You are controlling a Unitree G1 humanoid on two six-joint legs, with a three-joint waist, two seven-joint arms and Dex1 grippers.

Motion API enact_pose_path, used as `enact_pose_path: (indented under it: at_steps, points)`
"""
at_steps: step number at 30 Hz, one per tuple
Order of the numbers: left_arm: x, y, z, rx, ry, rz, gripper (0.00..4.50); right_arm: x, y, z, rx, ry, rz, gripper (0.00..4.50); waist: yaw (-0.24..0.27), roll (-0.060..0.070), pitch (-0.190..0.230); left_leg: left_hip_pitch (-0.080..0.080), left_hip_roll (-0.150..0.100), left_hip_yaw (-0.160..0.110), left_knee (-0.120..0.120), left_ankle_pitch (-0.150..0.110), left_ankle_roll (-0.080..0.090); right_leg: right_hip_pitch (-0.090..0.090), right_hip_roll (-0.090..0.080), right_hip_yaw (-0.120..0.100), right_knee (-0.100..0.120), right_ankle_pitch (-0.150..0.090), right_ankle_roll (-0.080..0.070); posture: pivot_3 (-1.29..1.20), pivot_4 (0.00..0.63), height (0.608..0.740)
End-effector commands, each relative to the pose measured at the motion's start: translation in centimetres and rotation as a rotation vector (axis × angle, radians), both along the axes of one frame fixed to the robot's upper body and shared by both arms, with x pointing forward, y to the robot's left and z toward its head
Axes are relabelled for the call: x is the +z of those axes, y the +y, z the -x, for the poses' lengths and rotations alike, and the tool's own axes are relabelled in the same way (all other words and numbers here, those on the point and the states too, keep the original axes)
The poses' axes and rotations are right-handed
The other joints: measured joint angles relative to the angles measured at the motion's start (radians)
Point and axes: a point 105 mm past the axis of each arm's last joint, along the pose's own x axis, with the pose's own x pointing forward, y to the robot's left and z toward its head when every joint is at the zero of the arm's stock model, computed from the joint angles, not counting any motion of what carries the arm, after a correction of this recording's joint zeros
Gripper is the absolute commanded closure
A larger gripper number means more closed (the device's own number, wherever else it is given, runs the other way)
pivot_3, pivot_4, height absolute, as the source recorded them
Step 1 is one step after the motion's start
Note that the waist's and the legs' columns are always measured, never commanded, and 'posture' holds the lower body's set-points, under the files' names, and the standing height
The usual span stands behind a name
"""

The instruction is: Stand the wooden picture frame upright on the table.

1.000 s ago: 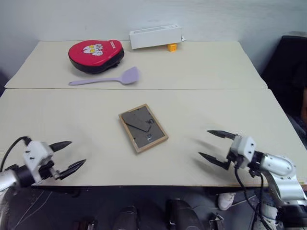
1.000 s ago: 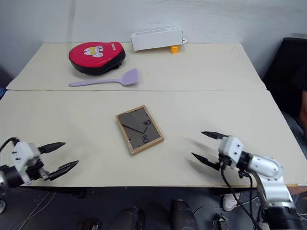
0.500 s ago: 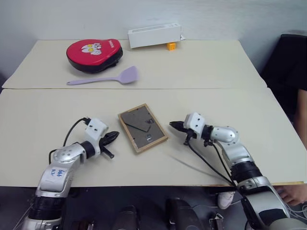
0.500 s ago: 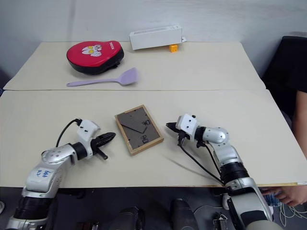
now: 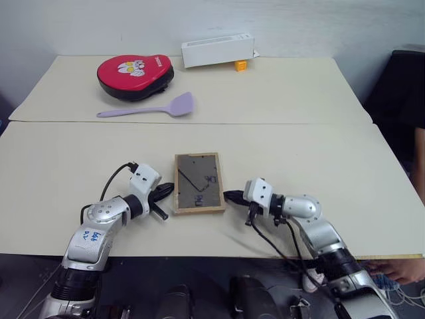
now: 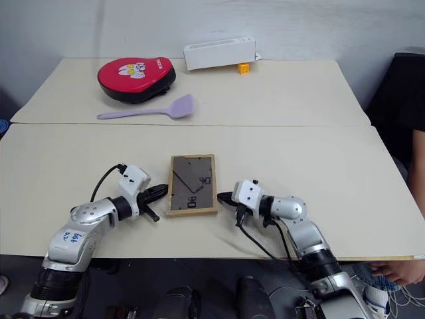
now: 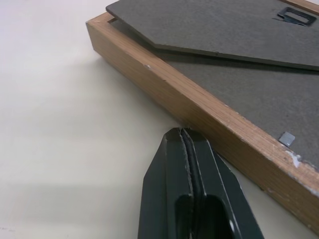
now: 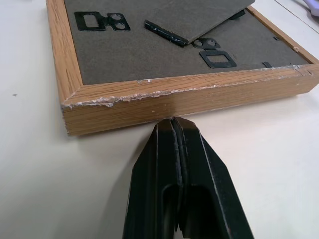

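the wooden picture frame point(image 5: 197, 183) now lies squared to the table's point(image 5: 319, 119) near edge (back up, easel leg flat), left gripper point(image 5: 165, 191) and right gripper point(image 5: 231, 197) pinched shut, empty, against its sides.

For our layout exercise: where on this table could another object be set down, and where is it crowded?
Free: the table right of the purple spatula; also both near corners. Crowded: around the wooden picture frame, shut left gripper and right gripper flanking it.
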Motion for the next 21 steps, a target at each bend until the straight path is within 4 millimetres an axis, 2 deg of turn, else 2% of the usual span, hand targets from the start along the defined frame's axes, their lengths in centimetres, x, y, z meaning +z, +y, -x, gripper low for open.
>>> enact_pose_path:
  at_steps: [1,4,7,9,13,16,21]
  points:
    - [0.2,-0.8,0.6,-0.063,-0.005,-0.007,4.49,1.0,-0.2,0.7,-0.005,-0.015,-0.022,4.5,0.001,0.0,0.0,0.0,0.0,0.0,0.0,0.0,0.0,0.0,0.0,0.0,0.0,0.0,0.0,0.0,0.15,0.74]
    - [0.1,0.7,0.6,-0.04,0.01,-0.042,4.49,0.9,-1.7,0.6,-0.037,-0.005,0.003,4.5,0.0,0.0,0.0,0.0,0.0,0.0,0.0,0.0,0.0,0.0,0.0,0.0,-0.001,0.0,0.0,0.0,0.15,0.74]
    - [1.2,3.1,0.7,-0.037,0.037,-0.012,4.49,1.2,-3.1,0.7,-0.033,-0.01,0.041,4.5,0.0,0.0,0.0,0.0,0.0,0.0,0.0,0.0,0.0,0.0,0.0,0.0,-0.002,0.0,0.0,0.0,0.15,0.74]
    - [1.8,4.5,1.5,-0.068,0.188,0.083,4.11,1.6,-3.6,0.9,-0.006,-0.017,0.07,4.5,-0.003,0.0,0.0,0.0,0.0,0.0,0.0,0.0,0.0,0.0,0.0,0.0,-0.002,0.0,0.0,0.0,0.15,0.74]
    - [3.4,4.9,3.9,-0.173,0.535,0.301,2.96,2.2,-3.4,1.0,0.055,-0.027,0.098,4.5,-0.003,0.0,0.001,0.0,0.002,0.0,-0.001,-0.001,0.0,0.0,0.001,0.0,-0.002,-0.001,-0.001,0.0,0.15,0.74]
    - [4.8,4.8,3.5,-0.134,0.711,0.47,2.0,2.0,-2.6,1.0,0.095,-0.033,0.114,4.5,0.001,0.0,0.001,0.0,0.001,-0.001,0.0,-0.001,0.0,0.0,0.001,-0.001,0.0,-0.001,-0.001,0.0,0.15,0.74]
    - [4.0,3.1,3.0,-0.118,0.921,0.562,0.37,1.6,-1.2,0.7,0.121,-0.042,0.129,4.5,-0.001,0.0,0.001,-0.003,0.001,-0.004,0.005,-0.002,0.001,0.0,0.001,-0.003,0.003,-0.001,-0.001,0.0,0.15,0.74]
